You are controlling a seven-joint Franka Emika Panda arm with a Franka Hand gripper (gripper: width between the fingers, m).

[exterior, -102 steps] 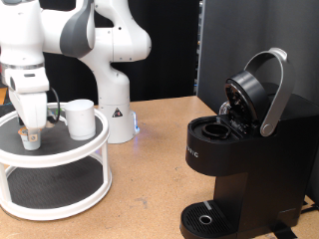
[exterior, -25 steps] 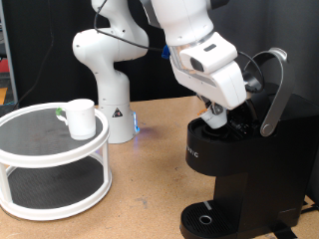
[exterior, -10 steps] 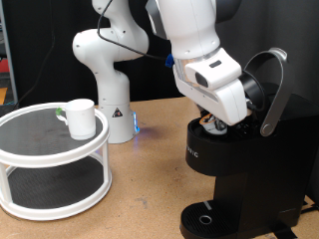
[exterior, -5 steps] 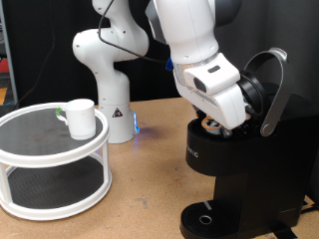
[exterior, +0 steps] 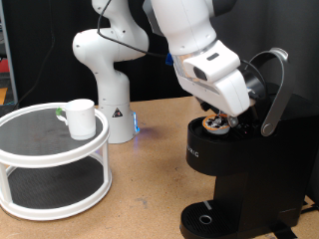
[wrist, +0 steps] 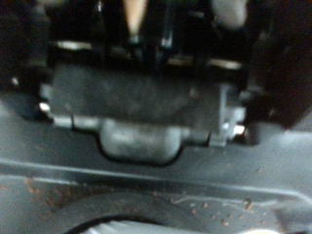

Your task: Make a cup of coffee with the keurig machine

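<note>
Gripper (exterior: 227,118) just above open pod chamber of keurig machine (exterior: 244,169), lid raised; finger spacing cannot be told. Brown-topped pod (exterior: 216,124) sits in chamber. Cup (exterior: 80,119) on top tier of round white stand (exterior: 50,184), exterior view's left

Black keurig machine (exterior: 239,159) with grey handle, white cup (exterior: 80,119), white gripper (exterior: 231,117)

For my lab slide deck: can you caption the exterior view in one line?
Gripper over the open keurig machine, a pod in its chamber; the cup waits on the white stand.
</note>
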